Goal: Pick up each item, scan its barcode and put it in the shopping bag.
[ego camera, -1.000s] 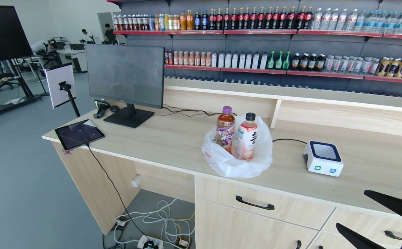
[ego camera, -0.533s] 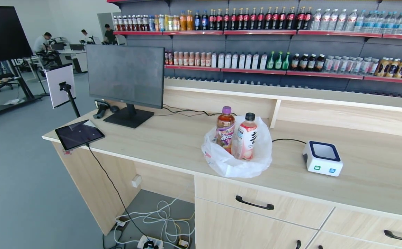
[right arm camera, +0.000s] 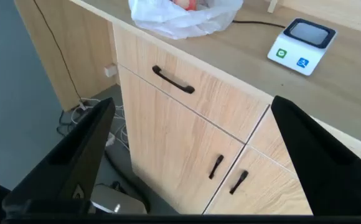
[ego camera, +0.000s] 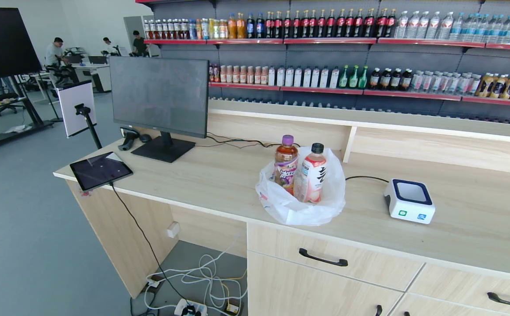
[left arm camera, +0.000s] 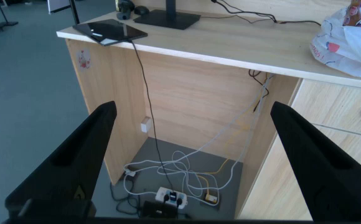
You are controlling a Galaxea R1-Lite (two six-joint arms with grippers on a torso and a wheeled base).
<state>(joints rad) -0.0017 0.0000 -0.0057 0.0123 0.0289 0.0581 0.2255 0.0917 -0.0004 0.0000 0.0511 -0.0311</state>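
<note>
Reading both grippers as empty. Left gripper (left arm camera: pixel 191 112): jaws spread wide, nothing between. Right gripper (right arm camera: pixel 193 102): same, spread wide, nothing held. Both hang low, below desk-top lvl. Left one faces the open space under the desk's left half, cables (left arm camera: pixel 180 180) on the floor. Right one faces the drawer fronts under the front edge, drawer handle (right arm camera: pixel 173 79) ahead of it.

Up on the desk (ego camera: pixel 219 180):
- Shopping bag (ego camera: pixel 301 210) sits at the front edge, approx mid-length, mouth open.
- Two bottles stand upright inside it, side by side. Purple-cap bottle (ego camera: pixel 286 163) is on the left, black-cap bottle (ego camera: pixel 312 173) on the right.
- Scanner (ego camera: pixel 410 200) is near the front edge, right of the bag and apart from it, window up.
- Monitor (ego camera: pixel 159 96) is back-left, tablet (ego camera: pixel 100 170) at the front-left corner.

Step, my read: both items are bagged, so the pick/scan/bag cycle looks done for these two. Task prob at or near its end.

Next move, my read: if another item turns up, either arm must first rise above the front edge before reaching in. The right arm is the better pick since it's on the scanner side. Barcode needs to face the scanner window. Drop-in must avoid tipping the two bottles, as the bag gives no real support.
</note>
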